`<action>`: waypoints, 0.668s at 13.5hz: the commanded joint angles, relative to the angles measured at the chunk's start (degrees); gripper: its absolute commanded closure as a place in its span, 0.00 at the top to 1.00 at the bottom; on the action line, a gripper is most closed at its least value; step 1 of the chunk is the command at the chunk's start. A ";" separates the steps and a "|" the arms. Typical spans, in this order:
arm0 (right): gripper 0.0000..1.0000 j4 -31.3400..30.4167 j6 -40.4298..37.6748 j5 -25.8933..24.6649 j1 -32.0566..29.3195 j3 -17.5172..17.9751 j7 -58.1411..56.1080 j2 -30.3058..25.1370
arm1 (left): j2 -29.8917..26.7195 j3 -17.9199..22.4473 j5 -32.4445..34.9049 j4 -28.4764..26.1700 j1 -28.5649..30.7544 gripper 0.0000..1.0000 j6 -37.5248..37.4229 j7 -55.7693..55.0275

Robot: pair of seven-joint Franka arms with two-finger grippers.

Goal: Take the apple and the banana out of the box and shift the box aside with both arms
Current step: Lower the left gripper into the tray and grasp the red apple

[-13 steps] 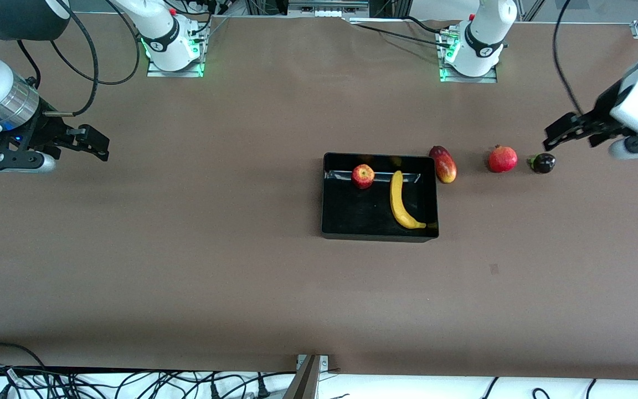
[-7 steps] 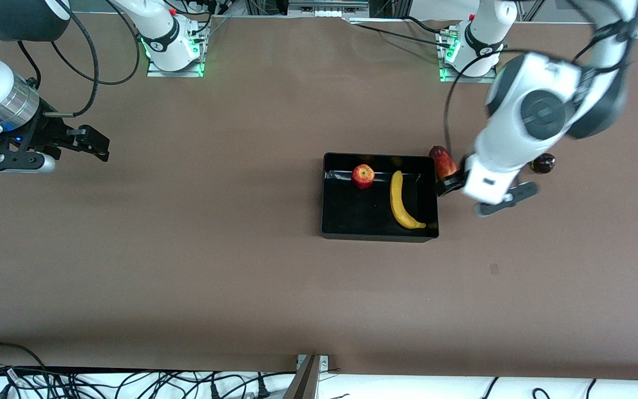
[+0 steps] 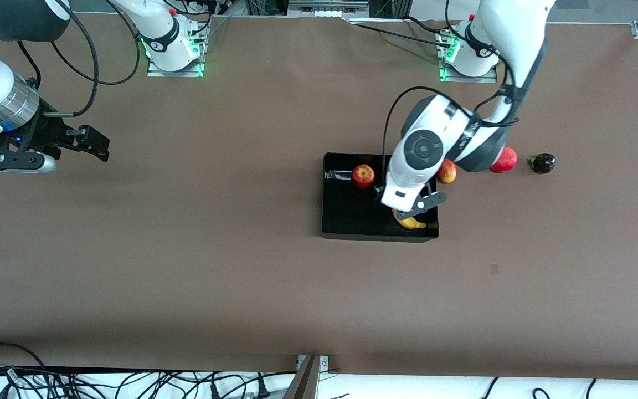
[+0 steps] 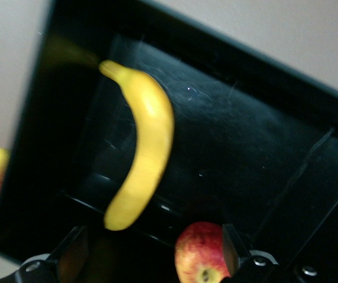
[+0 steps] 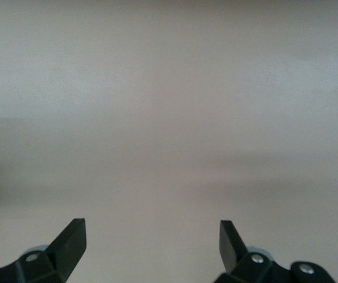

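The black box [image 3: 352,219] stands mid-table with the red apple [image 3: 363,175] and the yellow banana [image 3: 412,223] inside it. The left arm's hand covers most of the banana in the front view. My left gripper [image 3: 381,193] hangs open over the box. In the left wrist view the whole banana [image 4: 145,141] lies on the box floor [image 4: 245,135]. The apple [image 4: 201,253] sits beside one finger of the left gripper [image 4: 151,253], which holds nothing. My right gripper [image 3: 100,145] waits open over bare table at the right arm's end, empty in its wrist view [image 5: 151,242].
A red-yellow mango [image 3: 447,172] lies just outside the box toward the left arm's end. A red pomegranate [image 3: 506,159], partly covered by the left arm, and a small dark fruit [image 3: 542,163] lie farther along that way. Cables run along the table edge nearest the front camera.
The left arm has swung in from its end of the table, past the loose fruits, to over the box. The right arm has not moved.
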 commanded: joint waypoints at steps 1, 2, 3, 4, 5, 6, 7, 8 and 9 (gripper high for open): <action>1.00 0.87 -0.21 -0.71 -0.48 0.49 0.29 0.32 | 3.46 -0.45 -0.67 1.63 -1.58 1.00 2.21 -1.70; 1.00 0.87 -0.21 -0.71 -0.48 0.49 0.29 0.32 | 4.69 -1.77 -0.94 1.63 -1.49 1.00 3.09 -1.70; 1.00 0.87 -0.21 -0.71 -0.48 0.49 0.29 0.32 | 5.66 -1.95 -0.95 1.63 -1.58 1.00 4.06 -1.70; 1.00 0.78 -0.21 -0.71 -0.48 0.49 0.29 0.32 | 6.01 -2.13 -0.95 1.11 -1.58 1.00 5.29 -1.79; 1.00 0.86 -0.21 -0.80 -0.48 0.49 0.38 0.32 | 6.36 -2.22 -0.95 1.01 -1.76 1.00 5.82 -2.31; 1.00 0.78 -0.21 -0.71 -0.48 0.49 0.29 0.32 | 6.72 -2.83 -0.95 1.01 -1.76 1.00 5.91 -2.84; 1.00 0.86 -0.21 -0.80 -0.48 0.49 0.38 0.32 | 6.81 -3.71 -1.03 0.84 -1.58 1.00 5.91 -3.02; 1.00 0.87 -0.21 -0.80 -0.48 0.49 0.29 0.32 | 6.89 -3.80 -1.03 0.75 -1.58 1.00 5.91 -3.11; 1.00 0.87 -0.21 -0.80 -0.48 0.49 0.29 0.32 | 7.24 -3.80 -0.95 0.75 -1.58 1.00 6.00 -4.15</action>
